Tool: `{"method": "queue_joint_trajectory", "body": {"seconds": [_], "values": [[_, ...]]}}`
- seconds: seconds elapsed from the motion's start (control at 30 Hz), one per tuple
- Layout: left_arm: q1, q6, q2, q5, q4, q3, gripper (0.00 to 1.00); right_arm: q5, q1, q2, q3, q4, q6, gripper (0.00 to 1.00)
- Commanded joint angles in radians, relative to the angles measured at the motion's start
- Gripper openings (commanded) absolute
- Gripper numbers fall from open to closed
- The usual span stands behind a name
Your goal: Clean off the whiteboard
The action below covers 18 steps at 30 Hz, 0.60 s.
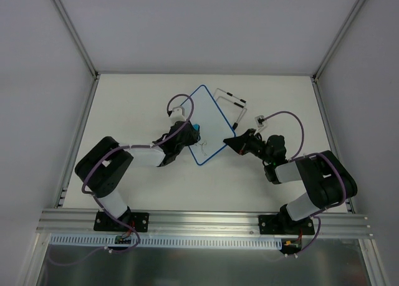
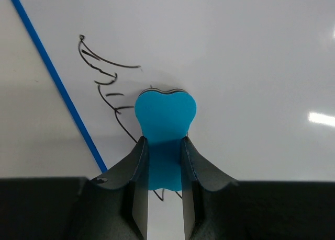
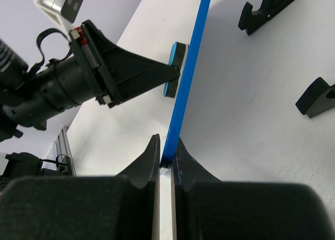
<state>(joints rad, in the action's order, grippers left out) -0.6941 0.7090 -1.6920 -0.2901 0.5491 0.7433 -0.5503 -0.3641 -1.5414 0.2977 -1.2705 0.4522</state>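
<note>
The whiteboard (image 1: 209,121), white with a thin blue rim, stands tilted up off the table at mid-table. My right gripper (image 1: 229,141) is shut on its blue rim (image 3: 184,88) at the near right edge, holding it up. My left gripper (image 1: 189,136) is shut on a bright-blue eraser (image 2: 165,117), whose pad presses flat against the board's face. Black sketch lines (image 2: 102,72) show on the whiteboard (image 2: 241,57) left of the eraser and below it. From the right wrist view the eraser (image 3: 175,67) sits edge-on against the board, between my left fingertips (image 3: 157,72).
A thin wire stand (image 1: 229,102) with black feet lies on the table just behind the board; two of its black feet (image 3: 267,10) show to the right of the rim. The enclosure walls close the table's far and side edges.
</note>
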Motion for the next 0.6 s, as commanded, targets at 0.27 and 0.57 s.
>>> {"method": "queue_joint_trajectory", "body": {"seconds": [0.27,0.57], "values": [[-0.318,0.145,0.026,0.069,-0.244,0.011,0.0,-0.188,-0.05,-0.008,0.021,-0.234,-0.076,0.0],[-0.197,0.241,-0.055,0.04,-0.238,-0.028,0.0,-0.192,-0.05,-0.002,0.008,-0.239,-0.076,0.0]]}}
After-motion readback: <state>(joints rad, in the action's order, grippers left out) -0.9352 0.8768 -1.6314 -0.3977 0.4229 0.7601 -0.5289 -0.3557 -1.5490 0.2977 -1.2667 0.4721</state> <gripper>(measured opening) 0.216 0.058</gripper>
